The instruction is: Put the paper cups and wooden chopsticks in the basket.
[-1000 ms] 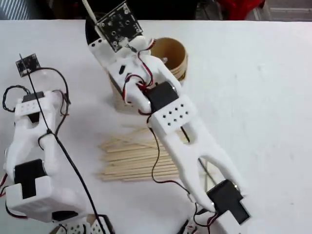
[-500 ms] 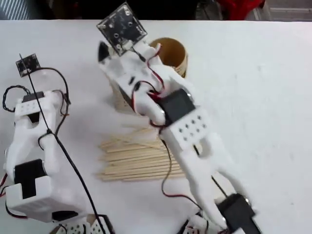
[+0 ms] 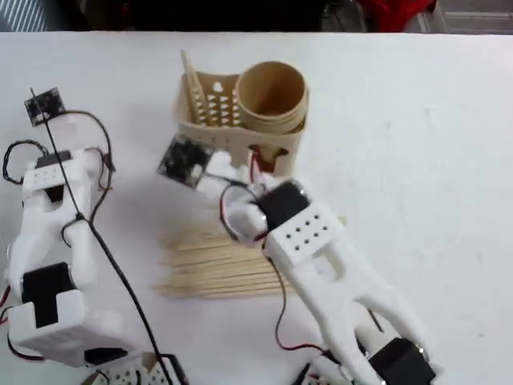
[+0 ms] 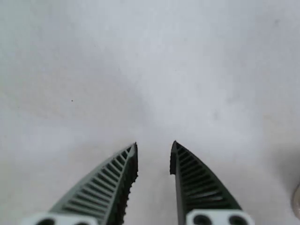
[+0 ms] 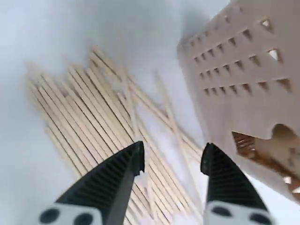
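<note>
A pale perforated basket [image 3: 210,120] stands at the table's far middle, with a paper cup [image 3: 272,95] inside it and a chopstick [image 3: 192,87] leaning in its left part. A pile of wooden chopsticks [image 3: 210,263] lies on the table in front of it. My right gripper [image 5: 172,161] hangs open over that pile [image 5: 98,123], next to the basket wall [image 5: 239,89], with nothing between its fingers. The right arm [image 3: 321,265] stretches from the near edge toward the basket. My left gripper [image 4: 153,157] is open over bare table; its arm [image 3: 48,241] rests at the left.
Black cables [image 3: 96,233] run along the left arm. A small circuit board [image 3: 44,104] sits at the far left. Open white table [image 3: 417,160] lies to the right of the basket.
The right arm has pulled back from above the basket and come down toward the chopstick pile. A chopstick it held now leans in the basket. The left arm has not moved.
</note>
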{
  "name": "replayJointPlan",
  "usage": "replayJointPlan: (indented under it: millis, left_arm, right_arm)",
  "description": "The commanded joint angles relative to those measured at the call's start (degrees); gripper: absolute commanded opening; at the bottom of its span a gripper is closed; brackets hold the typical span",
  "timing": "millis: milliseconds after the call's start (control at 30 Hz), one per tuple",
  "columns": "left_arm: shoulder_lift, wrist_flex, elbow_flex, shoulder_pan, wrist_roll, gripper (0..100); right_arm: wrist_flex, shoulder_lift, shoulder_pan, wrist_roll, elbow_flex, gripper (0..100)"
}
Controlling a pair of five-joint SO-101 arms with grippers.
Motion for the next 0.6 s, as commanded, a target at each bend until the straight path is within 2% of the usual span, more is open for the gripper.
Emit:
replayJointPlan:
  millis: [0, 133, 233, 567]
  left_arm:
    - [-0.31, -1.05, -0.62, 0.04, 0.35, 13]
    - [-0.31, -1.05, -0.62, 0.04, 0.35, 13]
    - [-0.31, -1.05, -0.62, 0.04, 0.35, 13]
    - [-0.31, -1.05, -0.53, 0.04, 0.35, 13]
  right_arm:
    - [-9.54, -1.63, -1.10, 0.97, 8.97, 20.4]
    - [-17.98, -1.54, -1.54, 1.58, 18.11, 20.4]
    - [-22.73, -1.54, -1.27, 5.80, 23.03, 20.4]
    - [-28.09, 2.33, -1.27, 8.18, 26.29, 20.7]
